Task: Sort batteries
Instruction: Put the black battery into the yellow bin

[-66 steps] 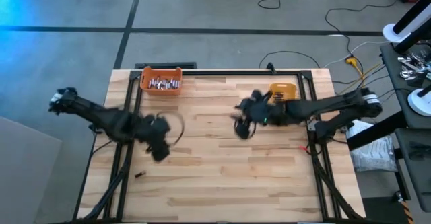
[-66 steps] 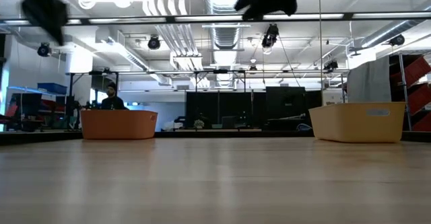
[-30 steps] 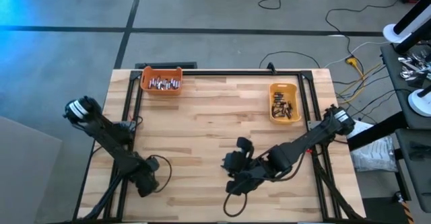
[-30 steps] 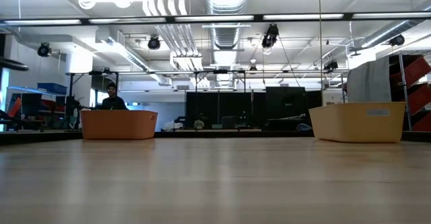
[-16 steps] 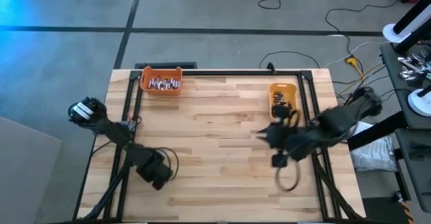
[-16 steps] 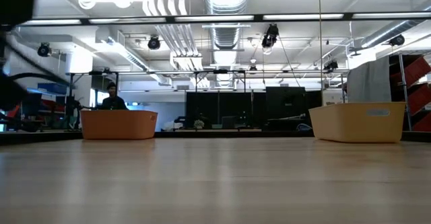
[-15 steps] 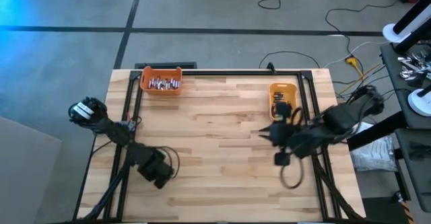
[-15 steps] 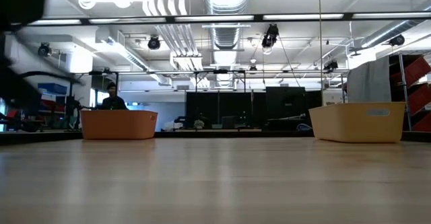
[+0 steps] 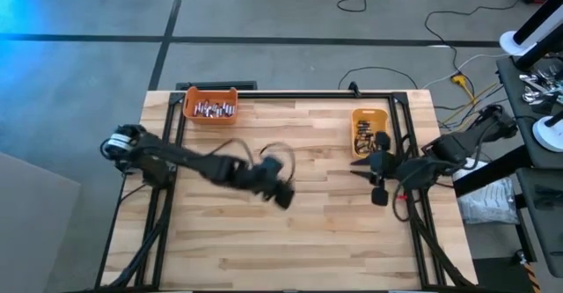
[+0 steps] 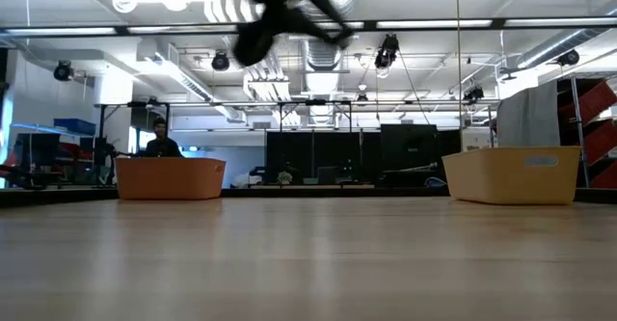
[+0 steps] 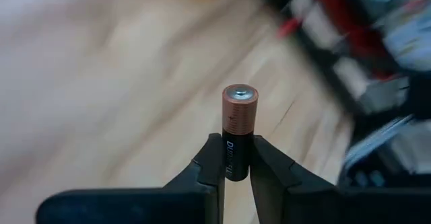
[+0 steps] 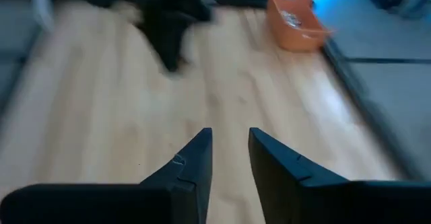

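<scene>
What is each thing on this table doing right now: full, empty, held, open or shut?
left gripper: shut on a battery, above the table's middle.
battery: dark with a copper end, clamped between the fingers.
right gripper: empty, fingers slightly apart, near the yellow bin.
orange bin: holds silvery batteries.
yellow bin: holds dark batteries.
table: no loose batteries visible.
</scene>
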You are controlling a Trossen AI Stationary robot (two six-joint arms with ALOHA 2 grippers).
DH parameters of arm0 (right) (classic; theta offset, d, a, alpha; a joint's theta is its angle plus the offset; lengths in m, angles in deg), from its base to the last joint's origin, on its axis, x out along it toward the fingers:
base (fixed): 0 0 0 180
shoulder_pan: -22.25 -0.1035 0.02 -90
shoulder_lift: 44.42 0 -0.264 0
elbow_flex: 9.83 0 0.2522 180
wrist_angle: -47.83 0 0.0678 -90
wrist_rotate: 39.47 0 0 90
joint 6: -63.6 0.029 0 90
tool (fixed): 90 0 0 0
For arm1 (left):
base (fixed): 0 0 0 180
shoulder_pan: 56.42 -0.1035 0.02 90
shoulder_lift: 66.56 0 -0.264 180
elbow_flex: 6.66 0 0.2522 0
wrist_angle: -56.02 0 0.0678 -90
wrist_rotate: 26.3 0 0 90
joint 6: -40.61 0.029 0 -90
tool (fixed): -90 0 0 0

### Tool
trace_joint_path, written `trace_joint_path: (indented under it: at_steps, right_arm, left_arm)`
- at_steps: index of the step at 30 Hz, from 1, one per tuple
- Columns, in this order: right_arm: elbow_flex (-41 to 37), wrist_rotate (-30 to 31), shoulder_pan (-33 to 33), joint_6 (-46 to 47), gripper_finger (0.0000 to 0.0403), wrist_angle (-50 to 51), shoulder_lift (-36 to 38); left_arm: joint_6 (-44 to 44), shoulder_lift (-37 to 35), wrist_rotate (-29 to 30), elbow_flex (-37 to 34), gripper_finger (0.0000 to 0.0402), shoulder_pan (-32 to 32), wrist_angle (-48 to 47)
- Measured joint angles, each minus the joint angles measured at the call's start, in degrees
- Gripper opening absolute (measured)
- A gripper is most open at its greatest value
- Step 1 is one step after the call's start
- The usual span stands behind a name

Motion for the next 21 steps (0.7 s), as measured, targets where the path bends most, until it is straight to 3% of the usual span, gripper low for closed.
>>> trace_joint_path:
  at_steps: [4,7,10,17,19,21]
  right_arm:
    - [-7.2,-6.3,-0.1,1.7,0.0116,-18.5,2.8]
    - [-8.0,-6.6,0.0,1.7,0.0135,-24.8,4.4]
    - [-5.4,-4.9,0.0,0.1,0.0153,-24.7,5.7]
    - [2.0,2.6,-0.2,-2.8,0.0178,-20.7,7.8]
    - [3.0,4.1,-0.2,-1.9,0.018,-17.7,7.8]
    - [3.1,4.0,-0.2,-1.4,0.0183,-15.9,7.7]
  left_arm:
    - [13.8,6.1,-3.7,12.6,0.0028,-6.1,2.1]
    - [22.2,12.0,-10.0,24.3,0.0028,-9.0,0.8]
    - [30.2,17.9,-13.0,36.8,0.0028,-9.7,-2.7]
    - [41.6,29.7,-13.5,62.6,0.0028,-9.3,-16.1]
    - [44.0,30.5,-13.7,63.7,0.0028,-9.1,-13.9]
    - [44.8,28.1,-16.0,58.5,0.0028,-8.9,-9.5]
